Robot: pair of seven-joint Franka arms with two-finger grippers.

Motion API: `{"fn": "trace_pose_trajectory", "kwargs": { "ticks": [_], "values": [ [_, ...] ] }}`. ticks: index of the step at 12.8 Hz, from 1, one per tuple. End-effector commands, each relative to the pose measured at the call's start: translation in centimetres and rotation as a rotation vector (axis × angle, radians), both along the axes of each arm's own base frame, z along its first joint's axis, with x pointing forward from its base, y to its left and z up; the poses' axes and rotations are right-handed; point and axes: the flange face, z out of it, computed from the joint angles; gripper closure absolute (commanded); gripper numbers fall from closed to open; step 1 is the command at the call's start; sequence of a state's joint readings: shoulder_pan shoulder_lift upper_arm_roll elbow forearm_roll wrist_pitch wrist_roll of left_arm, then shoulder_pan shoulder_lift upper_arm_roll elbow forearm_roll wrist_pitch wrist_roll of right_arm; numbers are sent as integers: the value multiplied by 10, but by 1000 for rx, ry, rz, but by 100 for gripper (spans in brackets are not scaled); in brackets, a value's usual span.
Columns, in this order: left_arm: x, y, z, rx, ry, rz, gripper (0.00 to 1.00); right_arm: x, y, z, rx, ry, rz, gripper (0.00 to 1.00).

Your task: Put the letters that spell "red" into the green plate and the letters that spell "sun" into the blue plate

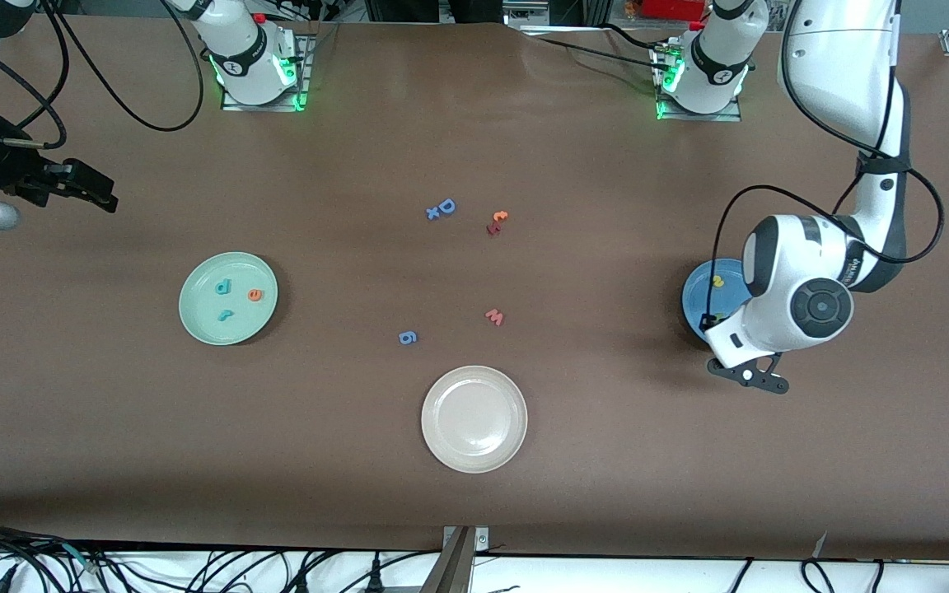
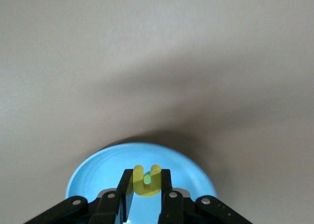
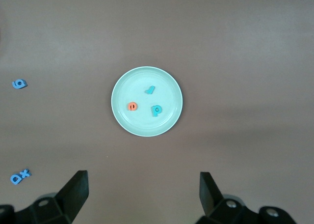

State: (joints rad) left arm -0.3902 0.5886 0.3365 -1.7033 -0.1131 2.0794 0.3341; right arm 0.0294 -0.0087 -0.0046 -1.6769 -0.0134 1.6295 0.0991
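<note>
The green plate (image 1: pixel 227 329) (image 3: pixel 122 121) holds the teal "d" (image 1: pixel 223 287), the orange "e" (image 1: pixel 254 295) and the teal "r" (image 1: pixel 226 314). The blue plate (image 1: pixel 698 290) (image 2: pixel 93 170) lies toward the left arm's end, half hidden by that arm's hand. One yellow letter (image 1: pixel 718 281) lies in it. My left gripper (image 2: pixel 147 184) hangs over the blue plate, shut on the yellow "u" (image 2: pixel 146 187). A speck of green shows through the gap of the "u"; what it is I cannot tell. My right gripper (image 1: pixel 83 191) (image 3: pixel 144 189) waits open and empty, high over the right arm's end of the table.
A whitish-beige plate (image 1: pixel 474 457) sits nearest the front camera at mid-table. Loose letters lie around the middle: a blue "D" with an "x" (image 1: pixel 441 208), an orange and a dark red piece (image 1: pixel 497 221), a pinkish "w" (image 1: pixel 495 317) and a blue "g" (image 1: pixel 408 337).
</note>
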Motion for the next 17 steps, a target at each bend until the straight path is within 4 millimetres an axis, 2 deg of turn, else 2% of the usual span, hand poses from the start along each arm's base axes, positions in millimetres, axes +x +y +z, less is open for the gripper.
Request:
{"fn": "trace_pose_trajectory", "kwargs": {
  "ticks": [1,3,4,5,6,7,9,10,12,15,17],
  "values": [
    [-27,12,-17,-19,72,-64,90,4,-2,6,-4,-13,9,0],
    [-42,15,-39,-35,117,-34,90,5,-4,5,-4,-11,6,0],
    [-45,16,-47,-47,127,-16,86,5,-4,5,-4,-11,6,0],
    [-45,16,-48,-46,128,-12,61,5,-2,5,-4,-11,9,0],
    [-42,15,-44,-46,117,-4,1,5,-1,5,-4,-13,10,0],
    [-35,12,-21,-58,81,-20,0,6,-1,5,-4,-20,12,0],
    [-19,12,55,-86,-15,-23,0,6,0,6,-2,-32,12,0],
    [-12,17,99,-106,-80,-14,0,7,-1,7,-2,-42,12,0],
    [-9,34,170,-134,-197,-7,0,8,-3,8,-1,-52,8,0],
    [-13,37,252,-165,-317,-45,0,8,-7,7,-2,-52,0,0],
    [-11,34,291,-159,-353,-62,0,8,-8,7,-1,-52,-2,0]
  ]
}}
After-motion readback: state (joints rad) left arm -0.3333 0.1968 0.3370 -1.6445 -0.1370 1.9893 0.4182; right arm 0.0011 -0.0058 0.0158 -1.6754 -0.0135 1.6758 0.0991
